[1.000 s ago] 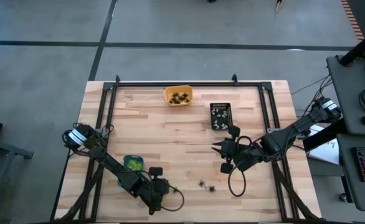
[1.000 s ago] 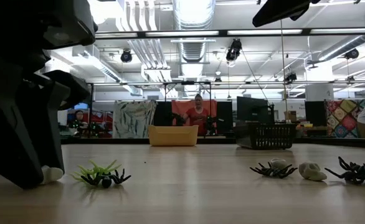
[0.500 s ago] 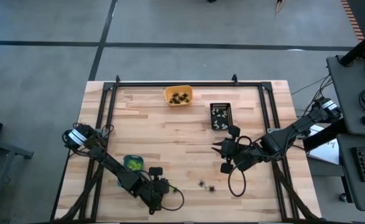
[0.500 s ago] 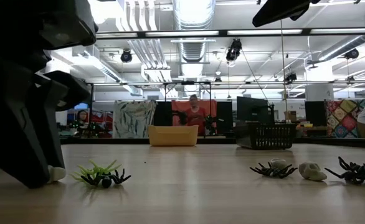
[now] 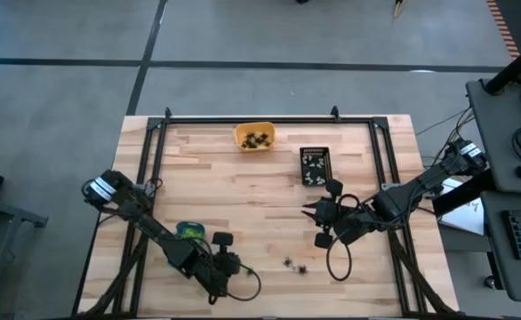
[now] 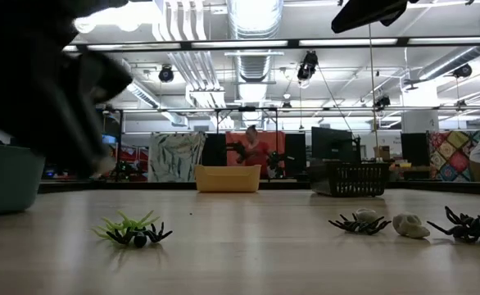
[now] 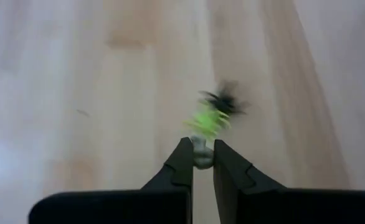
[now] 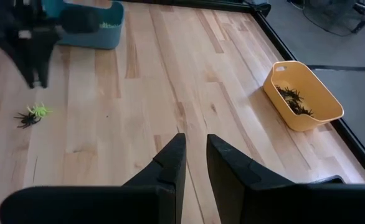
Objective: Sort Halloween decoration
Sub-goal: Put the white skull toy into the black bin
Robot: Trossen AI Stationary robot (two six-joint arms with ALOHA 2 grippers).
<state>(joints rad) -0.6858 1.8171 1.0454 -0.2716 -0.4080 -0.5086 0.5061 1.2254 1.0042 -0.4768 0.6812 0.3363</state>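
Table (image 5: 269, 204) of pale wood carries three trays: the blue tray (image 5: 189, 232) at about eight o'clock from centre, the orange tray (image 5: 254, 137) at twelve, the black tray (image 5: 314, 165) at one to two.

Left gripper (image 7: 202, 155) sits near the six-to-seven o'clock edge, raised off the wood, its fingers pinched on a small whitish trinket (image 7: 200, 154). Blue tray lies at about ten o'clock from it, close by; the black tray, which appears to hold pale pieces, lies far off at one o'clock. Judged destination for the whitish piece is the black tray, a long carry across the table.

Right gripper (image 8: 194, 155) waits at about four o'clock, fingers narrowly parted, nothing between them.

Decorations left on the wood: a lime-green piece (image 6: 126, 222) touching a black spider (image 6: 139, 235) just beyond the left fingers, and further spiders (image 5: 296, 264) at six o'clock, between the two arms.
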